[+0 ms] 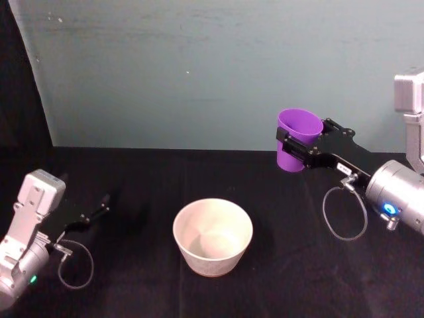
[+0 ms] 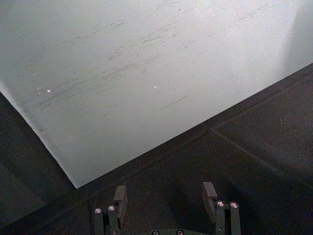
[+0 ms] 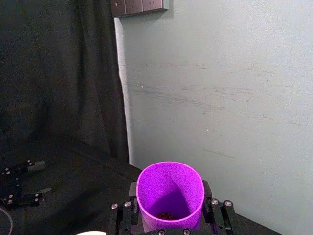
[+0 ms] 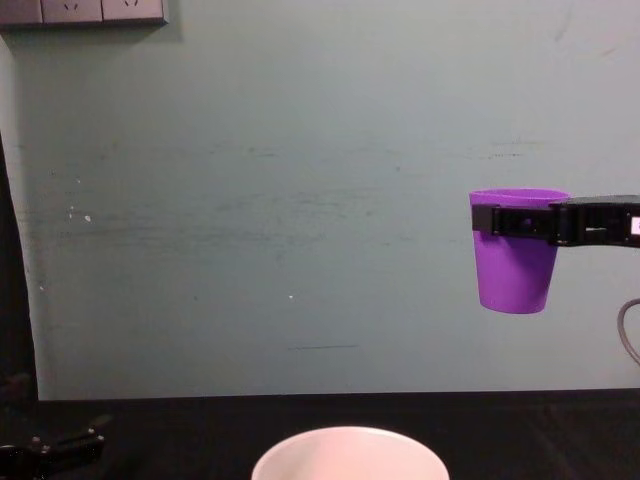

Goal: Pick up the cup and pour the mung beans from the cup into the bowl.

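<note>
Lifted: The right gripper is clamping the small bright-purple plastic tumbler cup just below its rim. It is holding the cup upright in the air over the right side of the black cloth-covered table, toward the far edge.

Waiting: The wide, round, pale pinkish-white bowl is sitting in the middle of the surface near the front edge, with no beans appearing inside it.

Idle arm: The left gripper is resting low by the surface's left edge, its fingers spread apart and gripping nothing.

Progress: The pick-up is looking complete. The carry across to the bowl and the tilt to pour are both looking undone, since the cup is hanging well apart from the bowl, to its right and farther back.

Right wrist view: It is looking down into the cup, where the mung beans are lying as a small dark cluster at the bottom. The head and chest views are not catching them.

Chest view: From the side, it is showing the cup's rim level and its base riding high above the bowl's rim. The head view is hinting at this only loosely.

Left wrist view: It is confirming the gap between the left fingers.
</note>
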Tool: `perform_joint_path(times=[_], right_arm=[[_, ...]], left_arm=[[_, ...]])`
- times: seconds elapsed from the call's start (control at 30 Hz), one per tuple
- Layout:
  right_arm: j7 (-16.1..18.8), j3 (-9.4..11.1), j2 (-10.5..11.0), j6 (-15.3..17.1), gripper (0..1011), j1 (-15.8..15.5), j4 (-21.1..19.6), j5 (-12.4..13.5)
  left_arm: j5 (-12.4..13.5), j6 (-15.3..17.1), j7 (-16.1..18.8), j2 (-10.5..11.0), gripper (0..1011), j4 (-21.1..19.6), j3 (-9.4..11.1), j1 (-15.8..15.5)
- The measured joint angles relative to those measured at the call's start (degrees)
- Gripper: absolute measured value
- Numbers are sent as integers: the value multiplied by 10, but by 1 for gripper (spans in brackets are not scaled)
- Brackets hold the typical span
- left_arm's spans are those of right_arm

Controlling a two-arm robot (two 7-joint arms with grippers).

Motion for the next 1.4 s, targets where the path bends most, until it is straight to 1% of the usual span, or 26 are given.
perform_joint_path(times=[1.4], right_arm=[[0,0,0,1,731,1,0,-1]], left_arm=[[0,0,0,0,1011,0,0,0]])
